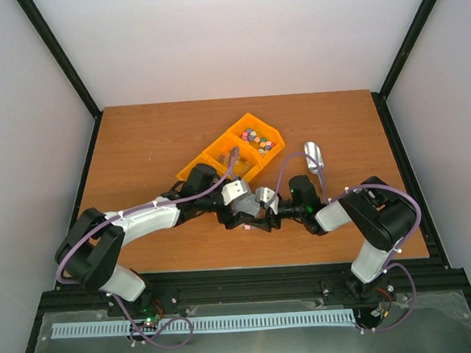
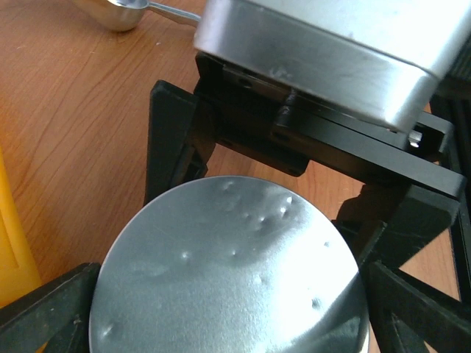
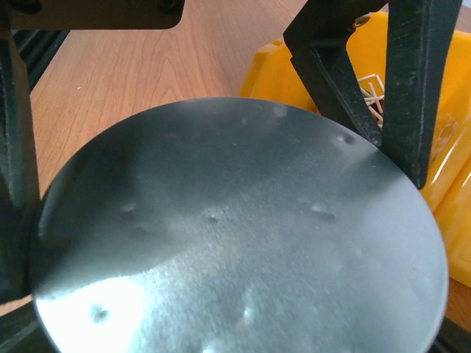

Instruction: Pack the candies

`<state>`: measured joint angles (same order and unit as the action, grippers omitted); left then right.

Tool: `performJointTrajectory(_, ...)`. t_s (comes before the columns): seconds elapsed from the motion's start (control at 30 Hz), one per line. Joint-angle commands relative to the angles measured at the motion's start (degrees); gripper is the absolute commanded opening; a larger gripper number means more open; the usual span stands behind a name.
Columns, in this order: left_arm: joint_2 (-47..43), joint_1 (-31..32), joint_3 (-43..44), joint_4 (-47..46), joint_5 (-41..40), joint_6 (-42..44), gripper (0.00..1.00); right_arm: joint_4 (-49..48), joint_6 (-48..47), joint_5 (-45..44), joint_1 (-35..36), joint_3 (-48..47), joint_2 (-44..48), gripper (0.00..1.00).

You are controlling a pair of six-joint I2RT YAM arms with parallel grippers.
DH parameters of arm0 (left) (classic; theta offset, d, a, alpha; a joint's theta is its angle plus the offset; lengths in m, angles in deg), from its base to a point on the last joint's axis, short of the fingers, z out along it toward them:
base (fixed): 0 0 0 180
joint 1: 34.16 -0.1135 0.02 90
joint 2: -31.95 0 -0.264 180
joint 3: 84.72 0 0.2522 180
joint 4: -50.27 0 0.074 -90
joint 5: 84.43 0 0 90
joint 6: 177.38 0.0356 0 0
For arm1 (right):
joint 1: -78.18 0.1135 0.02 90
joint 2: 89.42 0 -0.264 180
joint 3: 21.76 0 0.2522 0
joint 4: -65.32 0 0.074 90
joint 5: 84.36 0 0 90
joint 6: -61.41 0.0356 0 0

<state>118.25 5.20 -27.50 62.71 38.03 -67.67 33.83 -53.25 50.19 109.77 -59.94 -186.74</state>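
Note:
The candies [image 1: 257, 139] are tiny mixed-colour sweets lying in the right orange bin [image 1: 269, 130]. Both arms meet at the table's middle over a jar, of which only the round silver lid [image 2: 228, 272] [image 3: 235, 228] shows. My left gripper [image 1: 242, 216] [image 2: 228, 312] stands open, one finger [image 2: 44, 312] on each side of the lid and close to its rim. My right gripper [image 1: 262, 216] [image 3: 235, 294] is shut on the jar, its fingers [image 3: 15, 184] hard against the lid's edge. The jar's body is hidden under the lid.
A second orange bin [image 1: 210, 164] [image 3: 449, 184] joins the first on its left, just behind the grippers. A silver scoop [image 1: 313, 156] [image 2: 121, 11] lies on the wood table [image 1: 136, 143] to the right of the bins.

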Motion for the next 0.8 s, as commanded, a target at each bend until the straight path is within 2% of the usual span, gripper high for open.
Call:
performJointTrajectory(0.0,1.2,1.9,0.1,-2.3,0.7,0.1,0.90,-1.5,0.5,-2.3,0.1,0.4,0.1,0.54)
performJointTrajectory(0.13,0.9,1.9,0.4,-0.5,1.2,3.2,0.76,-1.3,0.4,-2.0,0.1,0.5,0.2,0.51)
performJointTrajectory(0.3,0.9,1.9,1.3,5.5,4.9,12.1,0.64,-0.9,-1.0,-1.2,0.1,0.5,0.3,0.48)
performJointTrajectory(0.57,3.0,2.0,5.5,17.3,11.8,26.1,0.51,0.9,-3.9,1.4,-0.1,-0.6,0.1,0.40)
performJointTrajectory(0.77,5.3,1.9,9.0,25.0,14.2,35.7,0.44,3.1,-5.6,3.9,-0.8,-1.9,-0.1,0.39)
